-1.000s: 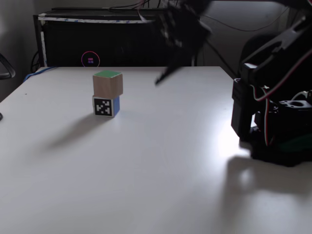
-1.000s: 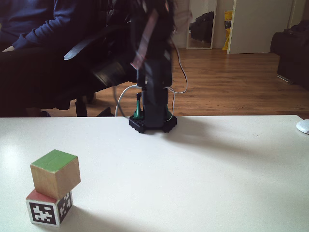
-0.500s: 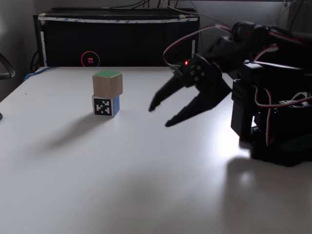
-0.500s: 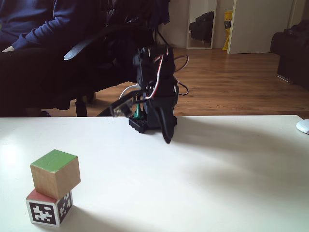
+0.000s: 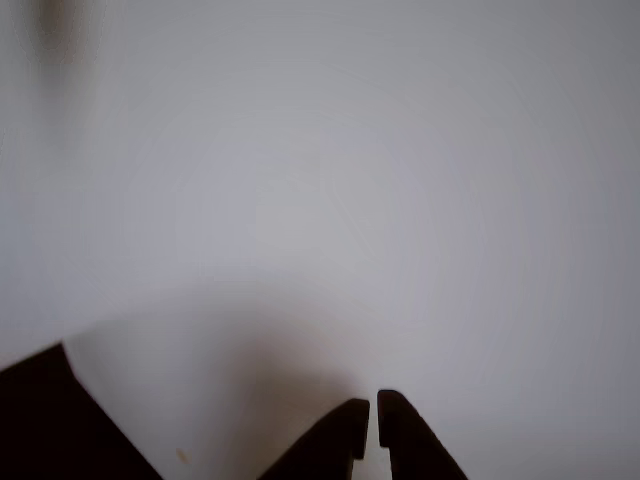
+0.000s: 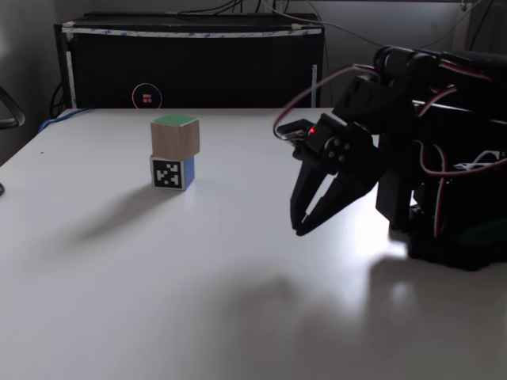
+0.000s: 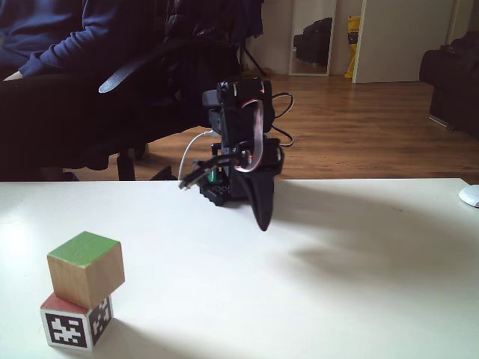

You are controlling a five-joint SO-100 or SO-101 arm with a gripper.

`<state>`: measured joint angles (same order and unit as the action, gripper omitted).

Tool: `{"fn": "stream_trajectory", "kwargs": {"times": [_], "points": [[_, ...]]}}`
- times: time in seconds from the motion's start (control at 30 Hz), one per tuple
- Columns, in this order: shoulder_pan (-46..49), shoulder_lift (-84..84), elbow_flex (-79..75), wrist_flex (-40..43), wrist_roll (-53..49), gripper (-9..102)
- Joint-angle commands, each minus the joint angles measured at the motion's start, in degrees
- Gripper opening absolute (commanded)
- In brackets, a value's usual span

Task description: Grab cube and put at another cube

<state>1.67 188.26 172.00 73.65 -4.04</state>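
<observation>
Stacked cubes sit on a white table (image 6: pixel 198 301): the wooden cube with a bright green top face (image 6: pixel 175 135) rests on the wooden cube with red and blue faces and a black-and-white marker (image 6: pixel 173 172), slightly rotated against it. In a fixed view the green-topped cube (image 7: pixel 86 268) sits askew on the lower cube (image 7: pixel 75 321) near the table's front left corner. The black two-finger gripper (image 6: pixel 299 228) is well apart from the stack, pointing down just above the bare tabletop beside the arm's black base (image 6: pixel 455 237). Its fingers are nearly together and hold nothing; the other view shows the tips (image 5: pixel 368 420) with only a thin gap between them. A person in dark blue clothing (image 7: pixel 45 45) sits behind the table.
</observation>
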Motion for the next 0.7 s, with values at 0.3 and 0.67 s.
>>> {"fn": "stream_trajectory", "kwargs": {"times": [0.3, 0.67], "points": [[1.93, 0.18, -1.93, 0.35, -1.41, 0], [2.72, 0.18, -1.93, 0.35, -0.70, 0]]}}
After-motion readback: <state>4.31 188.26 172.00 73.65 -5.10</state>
